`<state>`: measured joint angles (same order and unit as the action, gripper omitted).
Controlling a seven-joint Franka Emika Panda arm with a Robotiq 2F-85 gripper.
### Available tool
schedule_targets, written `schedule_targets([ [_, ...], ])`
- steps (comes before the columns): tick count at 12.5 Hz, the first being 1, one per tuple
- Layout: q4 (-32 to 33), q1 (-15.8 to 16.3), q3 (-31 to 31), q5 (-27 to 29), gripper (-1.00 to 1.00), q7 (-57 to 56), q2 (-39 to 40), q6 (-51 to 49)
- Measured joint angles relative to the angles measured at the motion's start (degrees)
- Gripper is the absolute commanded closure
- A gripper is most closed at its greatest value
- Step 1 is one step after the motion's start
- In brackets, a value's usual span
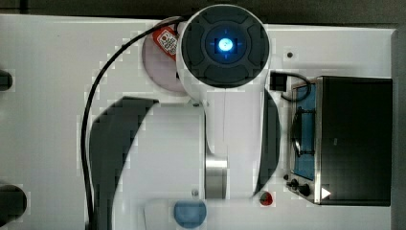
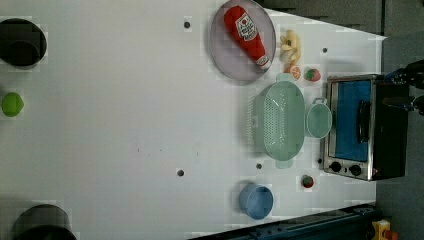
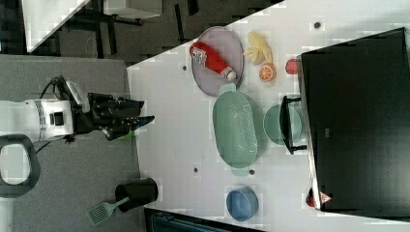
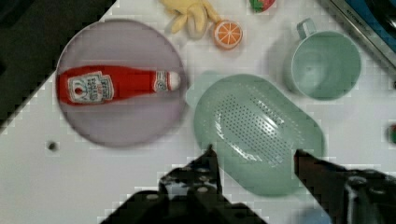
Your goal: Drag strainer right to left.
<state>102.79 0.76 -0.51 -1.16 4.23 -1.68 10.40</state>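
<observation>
The gripper (image 4: 254,156) hangs above the table (image 2: 125,125) with its 2 fingers (image 4: 208,163) spread apart and nothing between them. In the wrist view the strainer (image 4: 259,137) lies directly below the open jaws, its perforated bowl showing through the gap, with clear air between the fingertips and its rim. In the right view the gripper (image 3: 145,118) sits at the end of the white arm (image 3: 43,118), well apart from the strainer (image 3: 235,128), toward the right view's left.

The strainer (image 2: 279,122) rests flat on the table, open side up. Just beside it, on the side away from the gripper in the wrist view, stands the cup (image 4: 324,63), close to its rim; whether the 2 touch I cannot tell. Beyond the cup is the toaster oven (image 2: 362,127). The plate (image 4: 119,81) lies near the strainer's tab handle, and the ketchup bottle (image 4: 114,84) lies on its side on the plate. An orange slice (image 4: 227,34) and a yellow toy (image 4: 191,14) lie past the plate and strainer. A blue bowl (image 2: 256,201) sits near the strainer's other end. In the top view the arm covers the middle of the table.
</observation>
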Motion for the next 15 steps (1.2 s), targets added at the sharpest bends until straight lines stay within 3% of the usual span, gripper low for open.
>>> schedule_targets([
  [3,13.93,-0.43,-0.75,0.0,-1.0,0.7,-16.7,-11.79],
  [5,15.39,-0.86,-1.89,-0.33,-1.0,0.7,-25.1,-10.82],
  [7,14.49,-1.5,-2.47,-0.63,-1.0,1.7,-28.25,-5.49],
  [10,17.74,-0.81,-2.81,1.69,-1.0,3.85,-23.68,6.4],
  [15,33.52,-1.03,-1.56,-0.56,-1.0,9.8,-2.47,29.63],
])
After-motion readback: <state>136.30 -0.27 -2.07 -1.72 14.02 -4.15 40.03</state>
